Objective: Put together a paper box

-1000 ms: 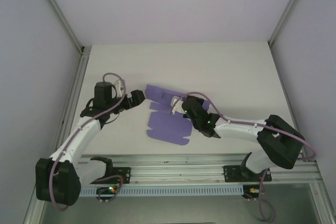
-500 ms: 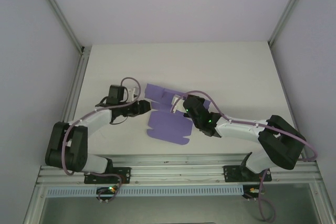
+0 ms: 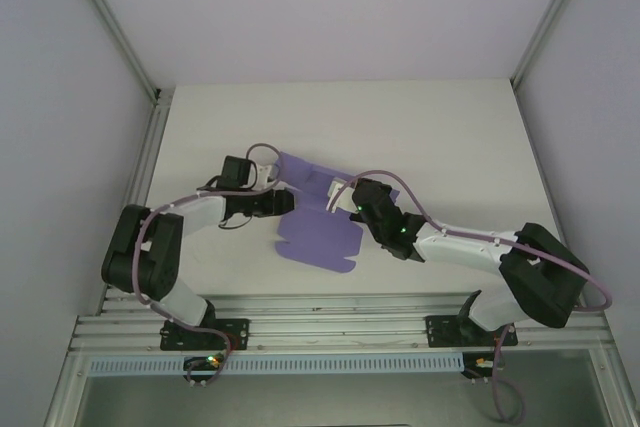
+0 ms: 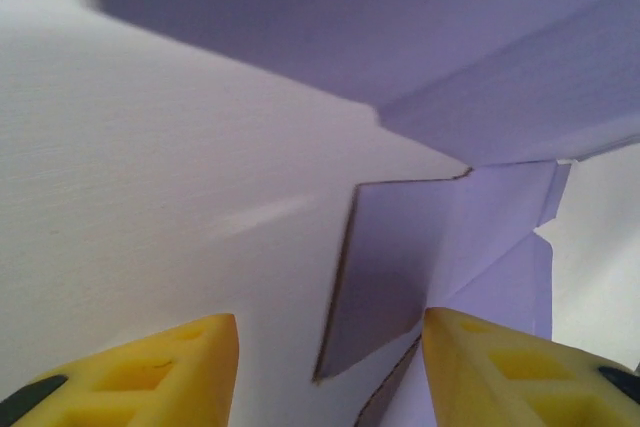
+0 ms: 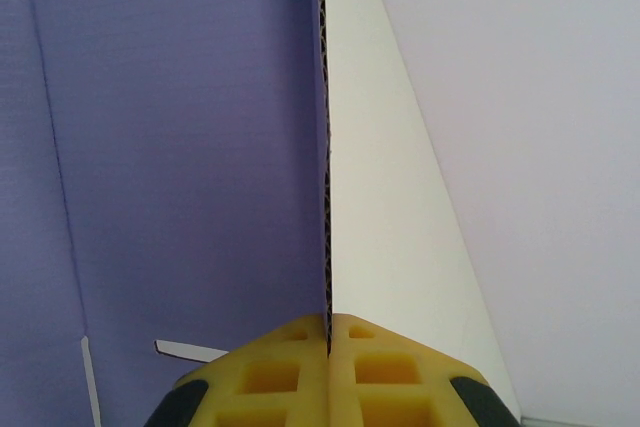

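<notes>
Looking down from above, the paper box (image 3: 318,232) is a purple die-cut sheet, partly folded, lying about the middle of the white table (image 3: 430,127), with both arms reaching in on it from either side. The left fingers (image 3: 283,203) are right at the sheet's left edge, low to the table. The right fingers (image 3: 352,205) are at the opposite side, up by the notched flaps on the sheet's right.

Over to the left wrist camera: the left fingers (image 4: 150,372) are yellow and spread apart. Between them lies a small purple flap (image 4: 385,267) of the paper box (image 4: 400,47), flat on the table (image 4: 150,167). The finger on the left of that view sits clear of the card over bare table, while the one on the right is up against the purple, though I cannot tell whether it actually touches. A broad panel runs across the top of that view and throws a soft shadow on the table beneath.

Now the right wrist camera, and this one is clear-cut: the right fingers (image 5: 300,372) are pressed together, pinching the paper box (image 5: 180,147) by its edge. The card runs straight away from the fingertips, seen edge-on, its fluted core showing as a thin dark line, the purple face spreading to the left.
</notes>
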Robot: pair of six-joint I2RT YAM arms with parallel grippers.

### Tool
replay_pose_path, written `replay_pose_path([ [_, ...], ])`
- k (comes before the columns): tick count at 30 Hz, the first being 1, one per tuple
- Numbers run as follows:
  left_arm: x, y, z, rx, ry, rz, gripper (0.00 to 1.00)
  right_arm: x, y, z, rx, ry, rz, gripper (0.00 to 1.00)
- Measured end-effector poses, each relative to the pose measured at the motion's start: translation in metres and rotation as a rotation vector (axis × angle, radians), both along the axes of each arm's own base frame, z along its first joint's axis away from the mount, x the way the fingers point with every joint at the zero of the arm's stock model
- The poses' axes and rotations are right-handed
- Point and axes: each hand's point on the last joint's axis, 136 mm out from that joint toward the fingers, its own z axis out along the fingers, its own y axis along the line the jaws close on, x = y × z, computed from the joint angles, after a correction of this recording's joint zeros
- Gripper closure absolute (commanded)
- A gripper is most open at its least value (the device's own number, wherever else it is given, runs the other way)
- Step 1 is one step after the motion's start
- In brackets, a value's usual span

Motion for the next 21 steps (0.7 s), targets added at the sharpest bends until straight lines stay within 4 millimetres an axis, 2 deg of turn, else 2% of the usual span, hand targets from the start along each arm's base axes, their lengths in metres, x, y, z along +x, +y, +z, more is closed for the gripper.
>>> replay_pose_path([
  [4, -0.001, -0.018, 0.008, -0.019, -0.059, -0.046, 0.69, -0.001, -0.001, -0.002, -0.002, 0.011, -0.002, 1.0],
  [7, 0.003, -0.018, 0.009, 0.015, -0.095, -0.035, 0.84, 0.0, -0.003, -0.004, -0.001, 0.017, -0.009, 1.0],
  [11, 0.006, -0.019, 0.02, 0.083, -0.185, -0.017, 0.87, 0.0, -0.003, -0.004, 0.009, 0.018, -0.014, 1.0],
  [15, 0.007, -0.023, 0.038, 0.125, -0.282, -0.01, 0.85, -0.001, -0.003, -0.005, 0.016, 0.025, -0.015, 1.0],
  [21, 0.007, -0.024, 0.033, 0.178, -0.315, -0.016, 0.87, -0.004, -0.003, -0.008, 0.018, 0.043, -0.012, 1.0],
])
